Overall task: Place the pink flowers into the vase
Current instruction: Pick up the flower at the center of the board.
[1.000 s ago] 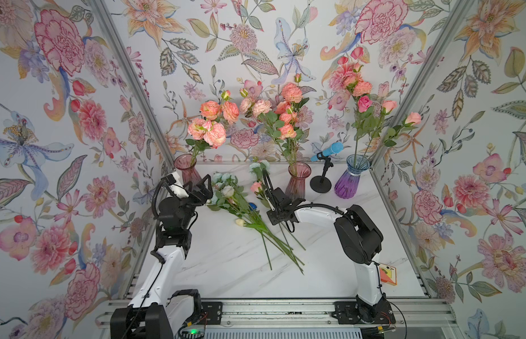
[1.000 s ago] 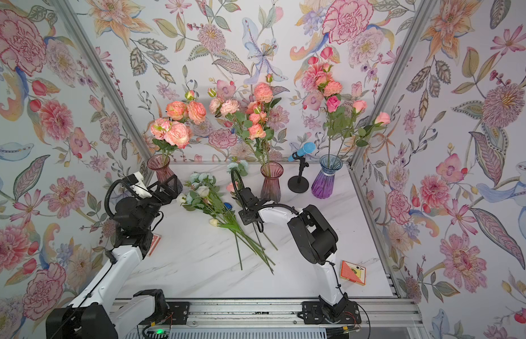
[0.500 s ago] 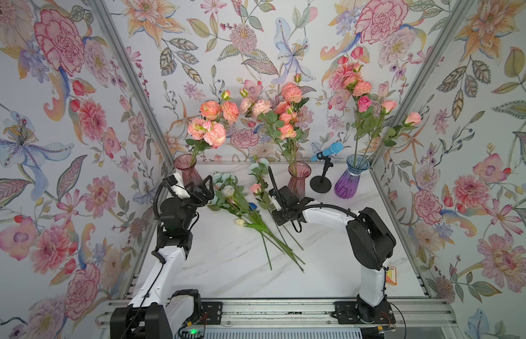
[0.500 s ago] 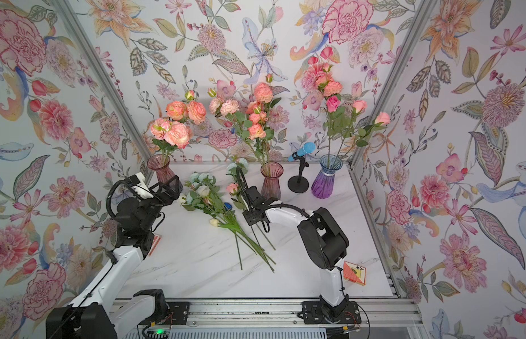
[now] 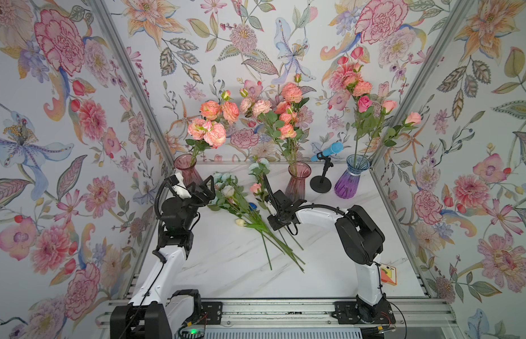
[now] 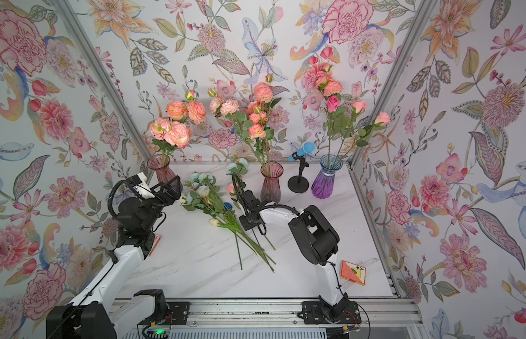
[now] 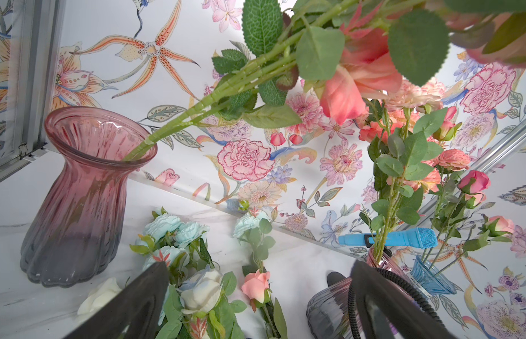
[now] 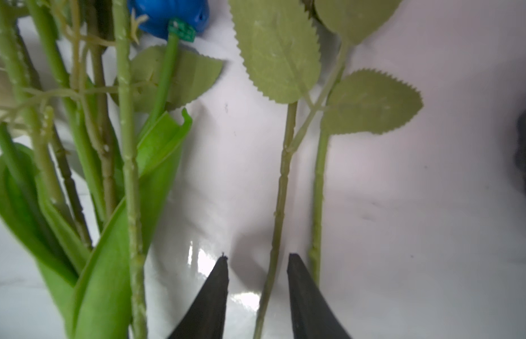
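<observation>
On your marble table (image 5: 226,278), most of the pink flowers (image 5: 214,133) stand in three vases at the back: the left pink vase (image 5: 186,171), the middle pink vase (image 5: 297,185) and the blue-purple vase (image 5: 349,179). The pale blue bunch (image 5: 226,187) lies between your arms, its stems too tangled to sort. One loose pink rose (image 5: 255,188) lies near the middle pink vase, and its stem vanishes under your right arm.

In the right wrist view your right gripper (image 8: 258,256) stands partly open. A thin stem (image 8: 280,190) runs between the fingers and touches neither. The blooms are cut off there, so you cannot tell whose stem it is.

Your left gripper (image 5: 202,186) gapes wide and holds nothing, near the left pink vase. The print on the orange card box (image 6: 353,271) is too small to read.
</observation>
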